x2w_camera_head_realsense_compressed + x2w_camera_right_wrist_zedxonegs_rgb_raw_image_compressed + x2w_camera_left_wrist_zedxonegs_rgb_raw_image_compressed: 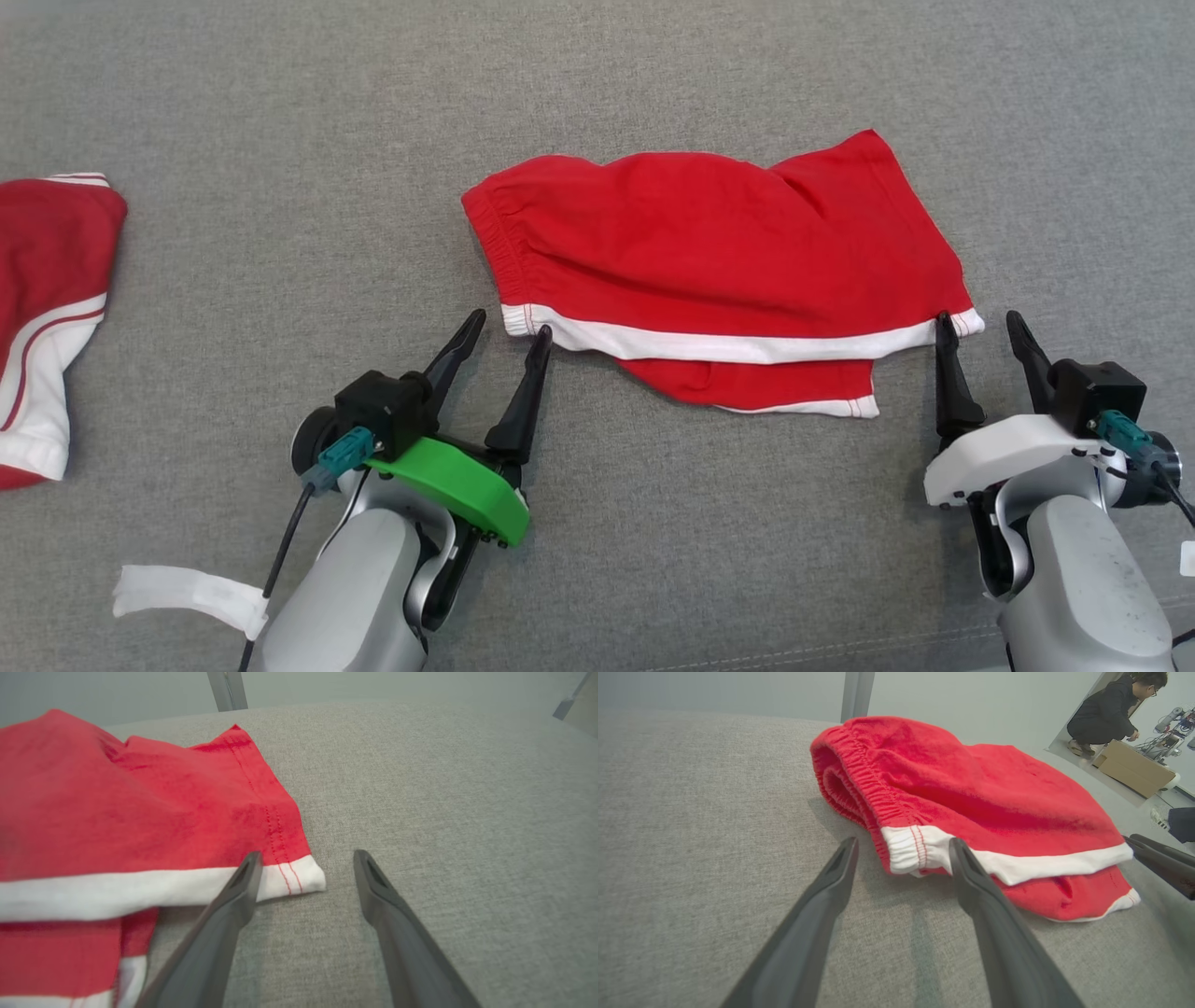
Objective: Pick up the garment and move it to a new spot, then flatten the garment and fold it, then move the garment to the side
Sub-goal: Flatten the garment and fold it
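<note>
The garment [719,252] lies folded, apparently in half. Left gripper [511,326] and right gripper [977,320] gape empty at its near corners; moving it aside is left.

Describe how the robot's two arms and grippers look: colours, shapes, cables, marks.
The left gripper and right gripper each have two long, dark, tapering fingers on rounded pale grey forearms. Each wrist carries a black box with a teal plug and black cable. The left wrist wears a green cover, the right a white cover. Some white tape wraps the left cable.
</note>
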Available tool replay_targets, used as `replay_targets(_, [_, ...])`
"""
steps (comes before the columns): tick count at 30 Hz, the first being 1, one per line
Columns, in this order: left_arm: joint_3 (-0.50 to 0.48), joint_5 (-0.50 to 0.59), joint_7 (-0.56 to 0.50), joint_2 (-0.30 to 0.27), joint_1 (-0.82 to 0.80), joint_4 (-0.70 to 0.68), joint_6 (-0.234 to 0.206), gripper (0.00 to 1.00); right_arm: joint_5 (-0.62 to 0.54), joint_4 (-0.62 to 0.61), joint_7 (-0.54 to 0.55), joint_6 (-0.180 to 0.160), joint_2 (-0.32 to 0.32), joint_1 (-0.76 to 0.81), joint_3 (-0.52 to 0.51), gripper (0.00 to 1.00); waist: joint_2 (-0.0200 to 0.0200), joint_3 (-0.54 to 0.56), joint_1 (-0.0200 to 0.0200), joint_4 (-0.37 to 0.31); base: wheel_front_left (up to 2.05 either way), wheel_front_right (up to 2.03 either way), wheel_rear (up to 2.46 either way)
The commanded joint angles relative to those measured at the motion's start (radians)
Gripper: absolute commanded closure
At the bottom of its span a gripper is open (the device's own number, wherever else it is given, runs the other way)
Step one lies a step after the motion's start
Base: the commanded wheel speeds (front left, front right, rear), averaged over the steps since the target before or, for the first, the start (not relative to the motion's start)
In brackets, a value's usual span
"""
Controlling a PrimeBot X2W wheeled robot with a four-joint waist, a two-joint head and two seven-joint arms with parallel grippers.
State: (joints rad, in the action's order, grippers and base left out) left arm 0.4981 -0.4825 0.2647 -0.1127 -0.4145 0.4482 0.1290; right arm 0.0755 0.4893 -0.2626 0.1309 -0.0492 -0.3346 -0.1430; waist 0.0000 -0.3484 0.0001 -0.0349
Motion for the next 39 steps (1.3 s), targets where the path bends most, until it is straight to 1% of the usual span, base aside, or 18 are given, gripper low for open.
replay_targets(1, [0.005, -0.003, 0.000, -0.006, -0.019, -0.001, 0.003, 0.00, 0.012, 0.010, -0.003, 0.000, -0.003, -0.010, 0.007, 0.00, 0.0000, -0.008, -0.0001, 0.002, 0.00, 0.00, 0.00])
replay_targets(9, [0.021, -0.006, 0.000, -0.007, -0.024, -0.006, 0.003, 0.00, 0.028, 0.026, -0.003, 0.000, -0.003, -0.022, 0.022, 0.00, 0.0000, -0.017, -0.0001, 0.009, 0.00, 0.00, 0.00])
replay_targets(11, [0.023, -0.007, 0.000, -0.008, -0.026, -0.008, 0.003, 0.00, 0.027, 0.029, -0.003, 0.000, -0.003, -0.022, 0.030, 0.05, 0.0000, -0.019, -0.0001, 0.011, 0.00, 0.00, 0.00])
replay_targets(12, [0.024, -0.007, 0.000, -0.010, -0.027, -0.009, 0.003, 0.00, 0.025, 0.032, -0.003, 0.000, -0.003, -0.022, 0.032, 0.07, 0.0000, -0.020, -0.0001, 0.011, 0.00, 0.00, 0.00])
replay_targets(13, [0.025, -0.008, 0.000, -0.011, -0.028, -0.009, 0.003, 0.00, 0.014, 0.030, -0.003, 0.000, -0.003, -0.024, 0.033, 0.05, 0.0000, -0.020, -0.0001, 0.011, 0.00, 0.00, 0.00])
replay_targets(14, [0.027, -0.009, 0.000, -0.011, -0.028, -0.010, 0.003, 0.00, 0.009, 0.028, -0.003, 0.000, -0.003, -0.028, 0.033, 0.00, 0.0000, -0.020, -0.0001, 0.012, 0.00, 0.00, 0.00])
replay_targets(24, [0.038, -0.011, 0.000, -0.012, -0.022, -0.008, 0.003, 0.00, -0.024, 0.025, -0.003, 0.000, -0.007, -0.024, 0.040, 0.00, 0.0000, -0.013, -0.0001, 0.016, 0.00, 0.00, 0.00])
replay_targets(25, [0.038, -0.011, 0.000, -0.012, -0.021, -0.008, 0.003, 0.00, -0.024, 0.025, -0.003, 0.000, -0.007, -0.024, 0.040, 0.04, 0.0000, -0.012, -0.0001, 0.016, 0.00, 0.00, 0.00])
replay_targets(26, [0.039, -0.010, 0.000, -0.012, -0.020, -0.008, 0.003, 0.00, -0.024, 0.025, -0.003, 0.000, -0.007, -0.023, 0.041, 0.13, 0.0000, -0.010, -0.0001, 0.017, 0.00, 0.00, 0.00])
replay_targets(27, [0.039, -0.009, 0.000, -0.012, -0.019, -0.008, 0.003, 0.00, -0.022, 0.031, -0.003, 0.000, -0.007, -0.022, 0.040, 0.28, 0.0000, -0.009, -0.0001, 0.017, 0.00, 0.00, 0.00])
replay_targets(28, [0.039, -0.008, 0.000, -0.011, -0.017, -0.008, 0.003, 0.00, -0.013, 0.038, -0.003, 0.000, -0.007, -0.022, 0.036, 0.51, 0.0000, -0.007, -0.0001, 0.018, 0.00, 0.00, 0.00])
replay_targets(29, [0.039, -0.009, 0.000, -0.010, -0.016, -0.008, 0.003, 0.00, -0.010, 0.041, -0.003, 0.000, -0.006, -0.024, 0.037, 0.53, 0.0000, -0.006, -0.0001, 0.019, 0.00, 0.00, 0.00])
replay_targets(30, [0.040, -0.008, 0.000, -0.010, -0.015, -0.009, 0.003, 0.00, -0.009, 0.044, -0.003, 0.000, -0.006, -0.024, 0.038, 0.53, 0.0000, -0.005, -0.0001, 0.019, 0.00, 0.00, 0.00])
replay_targets(31, [0.039, -0.008, 0.000, -0.009, -0.014, -0.010, 0.003, 0.00, -0.005, 0.048, -0.003, 0.000, -0.006, -0.024, 0.036, 0.57, 0.0000, -0.004, -0.0001, 0.020, 0.00, 0.00, 0.00])
replay_targets(33, [0.040, -0.008, 0.000, -0.009, -0.011, -0.010, 0.003, 0.00, -0.001, 0.055, -0.003, 0.000, -0.006, -0.026, 0.036, 0.72, 0.0000, -0.002, -0.0001, 0.021, 0.00, 0.00, 0.00])
replay_targets(34, [0.039, -0.010, 0.000, -0.009, -0.010, -0.010, 0.003, 0.00, 0.006, 0.059, -0.003, 0.000, -0.006, -0.027, 0.035, 0.84, 0.0000, -0.001, -0.0001, 0.021, 0.00, 0.00, 0.00])
replay_targets(35, [0.039, -0.010, 0.000, -0.009, -0.010, -0.010, 0.003, 0.00, 0.008, 0.063, -0.003, 0.000, -0.006, -0.029, 0.036, 1.00, 0.0000, 0.000, -0.0001, 0.021, 0.00, 0.00, 0.00])
replay_targets(39, [0.039, -0.014, 0.000, -0.010, -0.007, -0.015, 0.003, 0.00, 0.021, 0.063, -0.003, 0.000, -0.006, -0.033, 0.030, 1.00, 0.0000, 0.005, -0.0001, 0.020, 0.00, 0.00, 0.00])
